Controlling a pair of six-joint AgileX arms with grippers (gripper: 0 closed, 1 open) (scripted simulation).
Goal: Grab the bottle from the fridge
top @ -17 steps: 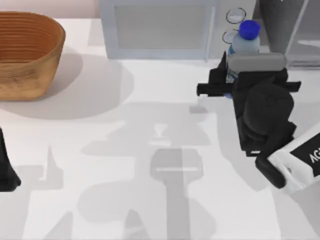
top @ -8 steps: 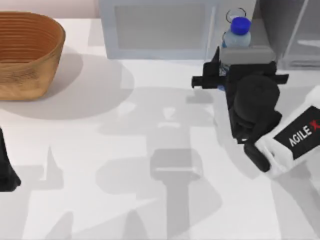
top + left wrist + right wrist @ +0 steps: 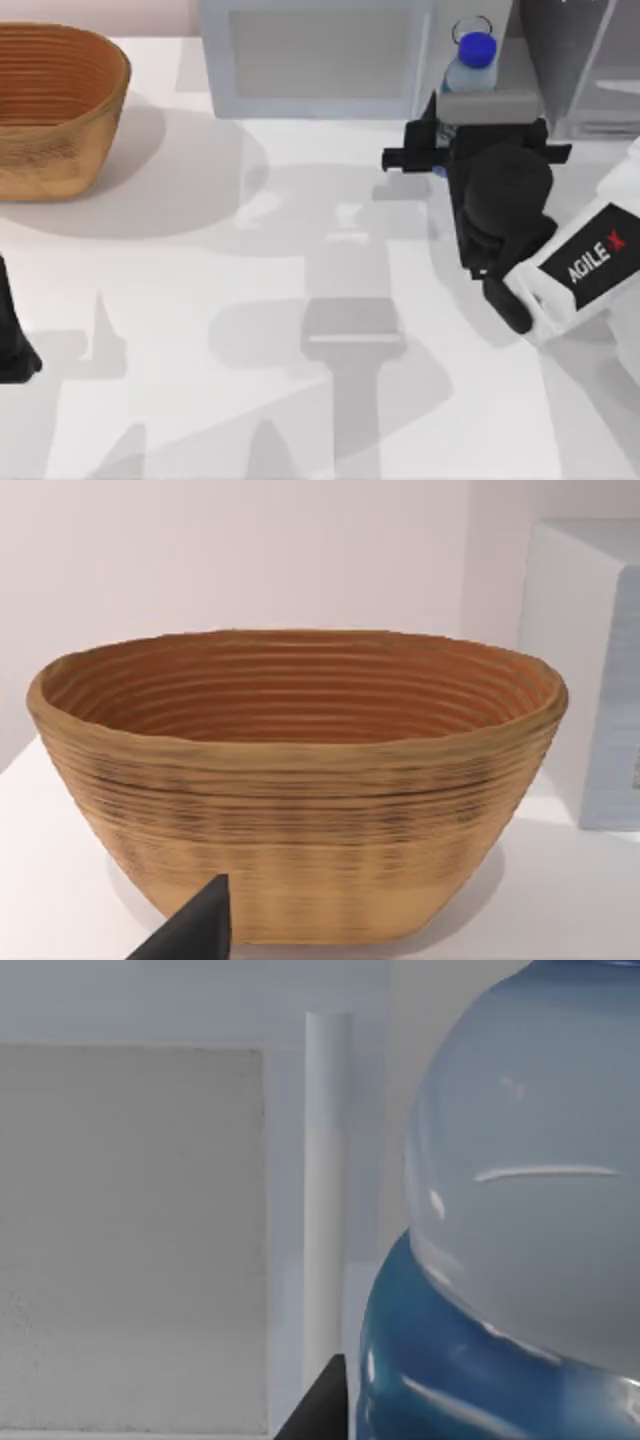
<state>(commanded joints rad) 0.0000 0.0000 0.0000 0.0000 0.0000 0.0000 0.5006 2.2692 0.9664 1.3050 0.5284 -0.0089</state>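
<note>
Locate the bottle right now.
In the top view the bottle is at the far right of the table, between the microwave and the fridge, held in the right hand.

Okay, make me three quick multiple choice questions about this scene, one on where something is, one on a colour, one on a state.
1. Where is the woven basket?
A. top view's far left
B. beside the fridge
C. under the right arm

2. What colour is the bottle cap?
A. red
B. blue
C. white

3. How is the bottle held?
A. lying flat
B. upside down
C. upright, cap up

Answers:
1 A, it sits at the table's far left, left of the microwave.
2 B, the round cap is bright blue.
3 C, the cap faces the overhead camera, the bottle held in the right gripper; the left gripper sits parked at the table's left edge.
</note>
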